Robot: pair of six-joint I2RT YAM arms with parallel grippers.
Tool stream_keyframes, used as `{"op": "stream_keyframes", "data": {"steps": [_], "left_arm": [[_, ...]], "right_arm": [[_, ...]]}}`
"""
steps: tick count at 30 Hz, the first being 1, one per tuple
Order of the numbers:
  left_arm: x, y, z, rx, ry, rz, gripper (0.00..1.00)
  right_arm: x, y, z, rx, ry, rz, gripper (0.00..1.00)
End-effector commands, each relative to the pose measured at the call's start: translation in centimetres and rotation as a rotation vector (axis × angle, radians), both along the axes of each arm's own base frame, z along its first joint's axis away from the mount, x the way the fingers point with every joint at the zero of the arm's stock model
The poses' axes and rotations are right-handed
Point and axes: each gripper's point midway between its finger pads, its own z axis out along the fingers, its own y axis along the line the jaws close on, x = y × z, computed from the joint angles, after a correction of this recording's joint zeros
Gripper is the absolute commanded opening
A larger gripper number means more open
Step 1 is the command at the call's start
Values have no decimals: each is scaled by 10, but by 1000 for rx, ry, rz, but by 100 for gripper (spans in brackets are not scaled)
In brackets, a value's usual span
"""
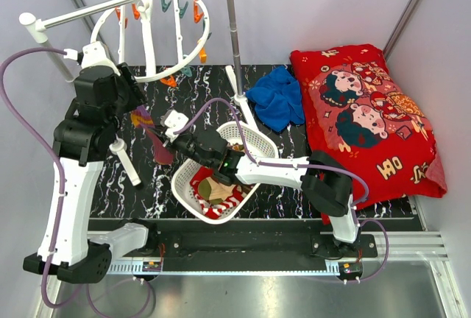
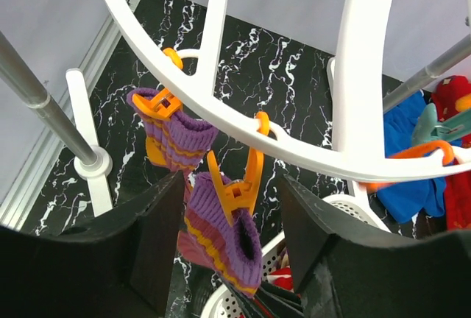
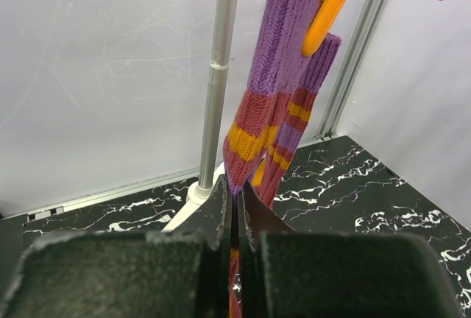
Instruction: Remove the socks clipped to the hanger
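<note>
**A:** Where does everything sit?

**B:** On the black bench (image 1: 158,193), the hanger (image 1: 202,31) hangs from a rail (image 1: 125,5) at the far left. The white basket (image 1: 182,184) lies near the middle with some socks (image 1: 213,189) in it.

**A:** And the arms?

**B:** The right pincer (image 3: 234,200) is clamped on the lower end of a purple striped sock (image 3: 276,75) that hangs from the ring. The left pincer (image 2: 229,182) is apart, its fingers either side of the orange clip (image 2: 239,185) holding what looks like that same sock. I see no contact with the clip yet.

**A:** What could go wrong?

**B:** If the right arm pulls down before the clip gives, the ring probably tips on its hook and swings, and the left fingers lose their line. If they squeeze the clip's biting end instead of its handles, it only grips harder.

**A:** Anything smaller?

**B:** A second purple sock (image 2: 173,138) hangs just beside it. A skewed tug could drag it, or drop the freed sock on the bench.
</note>
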Motion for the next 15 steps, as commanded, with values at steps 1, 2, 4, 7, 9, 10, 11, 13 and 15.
{"op": "stream_keyframes", "data": {"steps": [1,2,4,7,9,10,11,13,15], "left_arm": [[9,6,14,33,-48,30,56],[10,7,14,39,-48,33,56],[11,7,13,44,-47,33,54],[12,8,14,51,-52,34,47],[14,7,14,56,-53,27,41],[14,6,14,56,-54,24,38],[14,5,15,54,-58,16,35],[15,3,14,50,-60,4,26],[15,1,16,44,-71,-2,17]], "right_arm": [[-9,-4,53,111,-63,2,0],[-10,-3,52,112,-64,5,0],[-12,-2,53,115,-65,9,0],[-12,-2,52,115,-65,10,0],[-13,-1,52,116,-64,12,0],[-14,-1,50,116,-61,15,0],[-14,-2,51,120,-59,14,0],[-15,-2,49,119,-54,17,0],[-14,-4,45,117,-44,11,0]]}}
